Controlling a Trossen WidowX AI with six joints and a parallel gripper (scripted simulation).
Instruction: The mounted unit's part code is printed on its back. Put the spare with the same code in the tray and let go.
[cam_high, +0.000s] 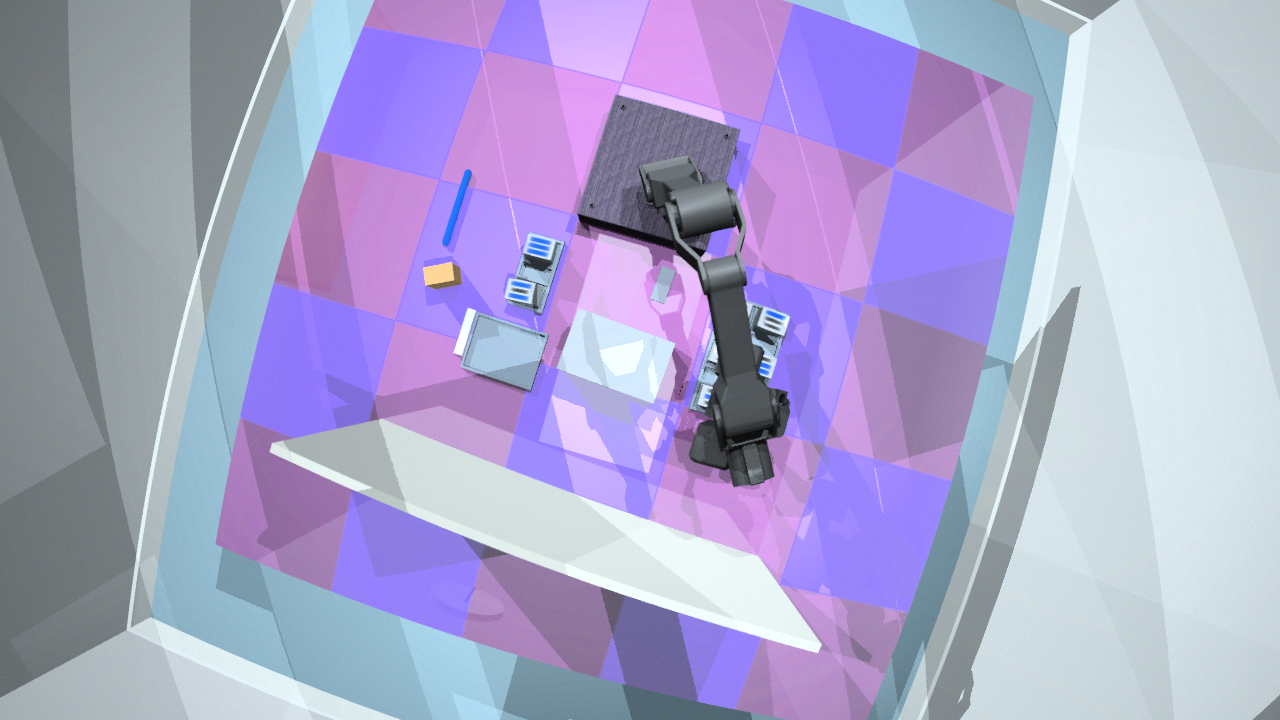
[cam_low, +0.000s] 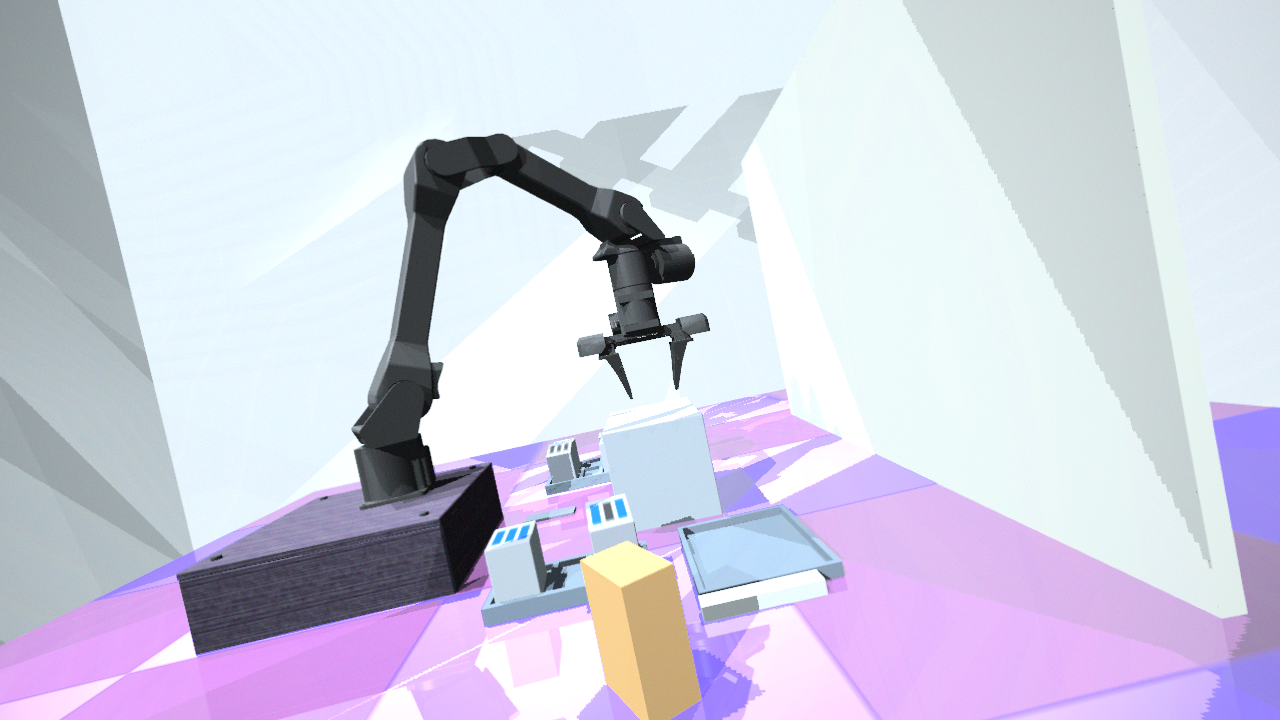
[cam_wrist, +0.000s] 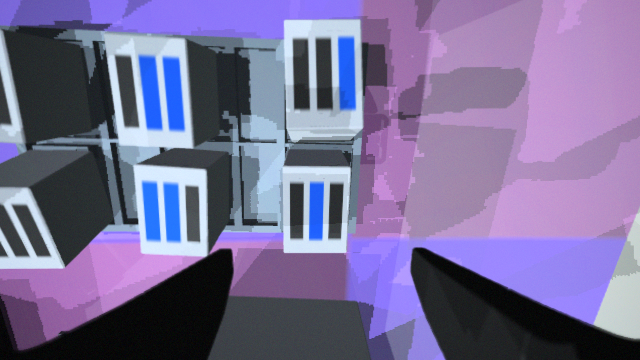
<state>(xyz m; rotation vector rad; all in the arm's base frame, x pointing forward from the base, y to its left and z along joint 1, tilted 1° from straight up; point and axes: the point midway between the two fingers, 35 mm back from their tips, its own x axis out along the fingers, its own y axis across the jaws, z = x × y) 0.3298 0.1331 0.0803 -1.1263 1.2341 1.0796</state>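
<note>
My gripper (cam_high: 750, 470) (cam_low: 651, 386) (cam_wrist: 323, 259) is open and empty, pointing down above the right-hand rack (cam_high: 780, 344) (cam_wrist: 255, 130) of spares. The wrist view shows several spares with three-bar codes: dark-blue-dark (cam_wrist: 315, 210) just ahead of the fingertips, dark-dark-blue (cam_wrist: 322, 75) behind it, blue-blue-dark (cam_wrist: 172, 210) and dark-blue-blue (cam_wrist: 150, 92) to the left. The mounted unit, a large white box (cam_high: 617, 358) (cam_low: 657, 465), stands mid-floor; its back is hidden. The tray (cam_high: 501, 349) (cam_low: 756, 555) lies empty to its left in the top view.
A second rack (cam_high: 535, 268) (cam_low: 528, 608) holds two spares. An orange block (cam_high: 441, 274) (cam_low: 640, 626) and a blue rod (cam_high: 456, 207) lie beyond the tray. A tall white panel (cam_high: 537, 510) (cam_low: 984, 313) stands along the front. The arm's dark base (cam_high: 626, 152) (cam_low: 313, 573) is at the back.
</note>
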